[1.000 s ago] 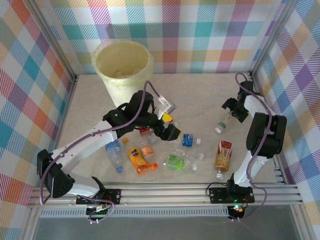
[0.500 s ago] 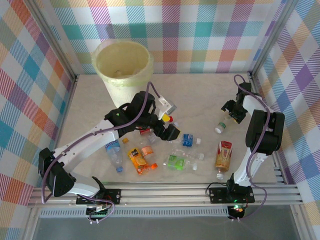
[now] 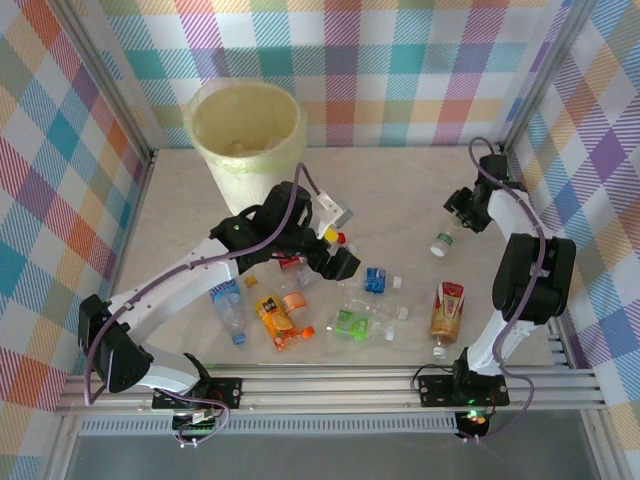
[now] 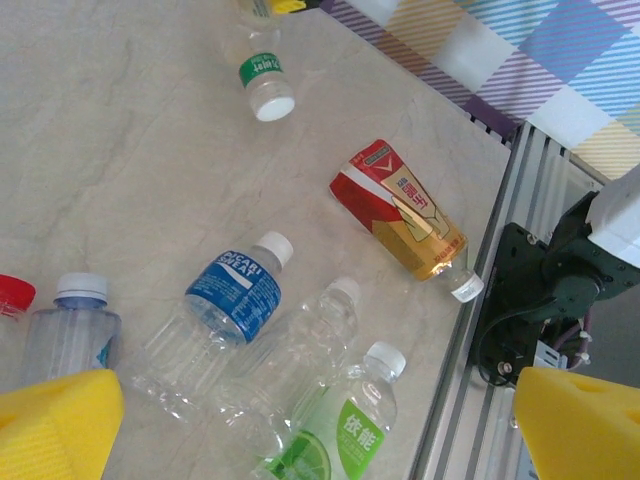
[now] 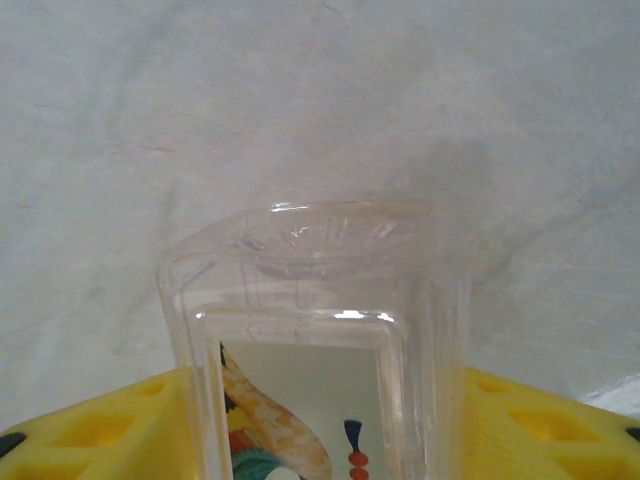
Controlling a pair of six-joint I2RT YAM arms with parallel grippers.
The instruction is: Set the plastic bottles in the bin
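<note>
Yellow pads (image 5: 100, 430) of the right gripper (image 3: 462, 212) are pressed onto a clear green-labelled plastic bottle (image 3: 443, 240). The left gripper (image 4: 320, 425) is spread wide over scattered plastic bottles (image 3: 352, 322). The round pale-yellow translucent plastic bucket (image 3: 240, 172) is set at the table's far left.

The large round pale-yellow translucent plastic bin (image 3: 240, 178) stands upright, far left. On their sides near the front lie a blue-labelled clear bottle (image 3: 375, 280), a lime-labelled bottle (image 3: 350, 323), an orange bottle (image 3: 272, 320) and a red-and-gold bottle (image 3: 447, 310). A white-capped green-labelled bottle (image 3: 443, 241) sits apart, right.

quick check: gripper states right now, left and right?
Left gripper: open, holding nothing.
Right gripper: closed on a clear bottle.
</note>
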